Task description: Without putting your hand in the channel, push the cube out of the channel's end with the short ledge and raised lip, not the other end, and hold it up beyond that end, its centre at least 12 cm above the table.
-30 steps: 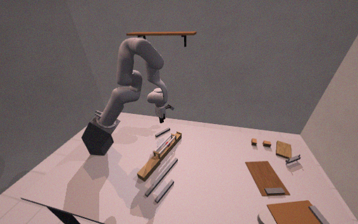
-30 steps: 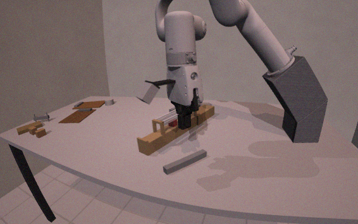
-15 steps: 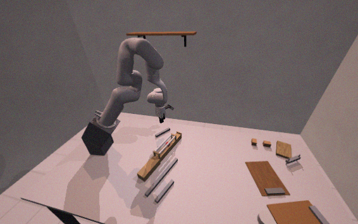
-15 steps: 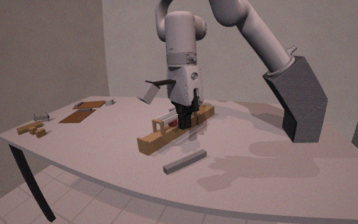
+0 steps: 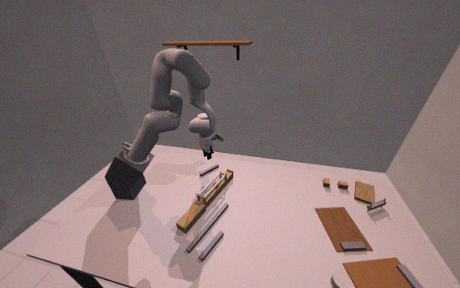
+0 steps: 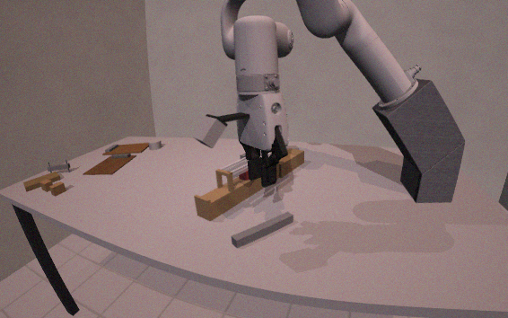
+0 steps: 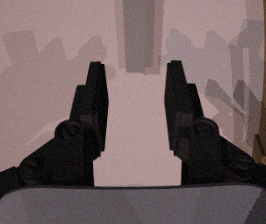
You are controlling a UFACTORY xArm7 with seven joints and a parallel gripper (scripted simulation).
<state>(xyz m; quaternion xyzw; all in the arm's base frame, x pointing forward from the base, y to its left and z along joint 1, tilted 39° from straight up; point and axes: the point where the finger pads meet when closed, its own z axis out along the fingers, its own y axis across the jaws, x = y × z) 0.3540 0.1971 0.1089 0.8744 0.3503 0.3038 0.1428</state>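
The black fingers are hanging partly apart, gripping nothing, above a short grey bar (image 7: 138,19) on the pale counter (image 6: 152,198), probably lining up to take it as a pusher. The small red cube (image 5: 214,184) is sitting inside the long wooden channel (image 5: 202,201), whose length is running diagonally across the counter.
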